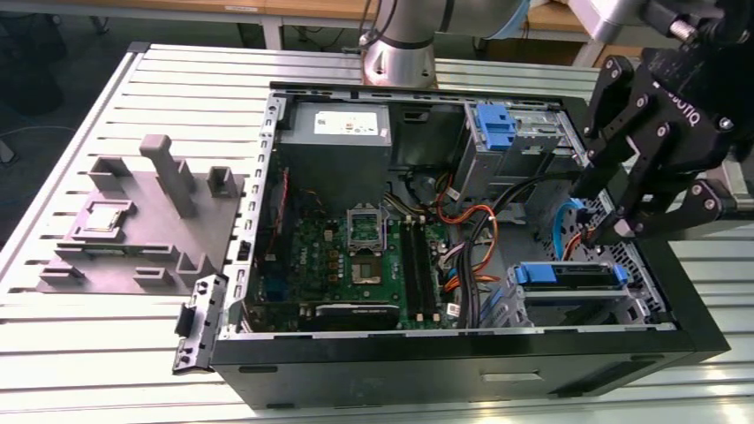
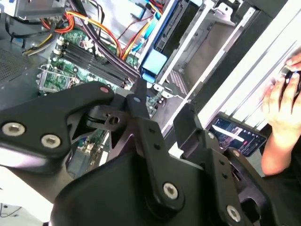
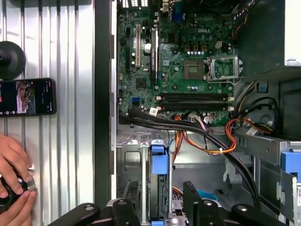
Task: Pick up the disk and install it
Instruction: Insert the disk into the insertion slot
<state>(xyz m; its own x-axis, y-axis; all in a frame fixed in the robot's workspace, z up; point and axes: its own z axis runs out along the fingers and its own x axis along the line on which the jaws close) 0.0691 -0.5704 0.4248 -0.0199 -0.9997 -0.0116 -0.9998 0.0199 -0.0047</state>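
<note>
Blue-bracketed disk sits in the case, just beneath the open, empty hand.

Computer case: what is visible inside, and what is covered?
Inside the computer case: green motherboard, grey power supply, orange and black cables, and the blue-framed disk in a bay. The gripper hides the corner at the exterior view's right.

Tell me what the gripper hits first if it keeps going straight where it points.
Likely the disk, its blue bracket straight ahead of the open gripper; depth is unclear.
</note>
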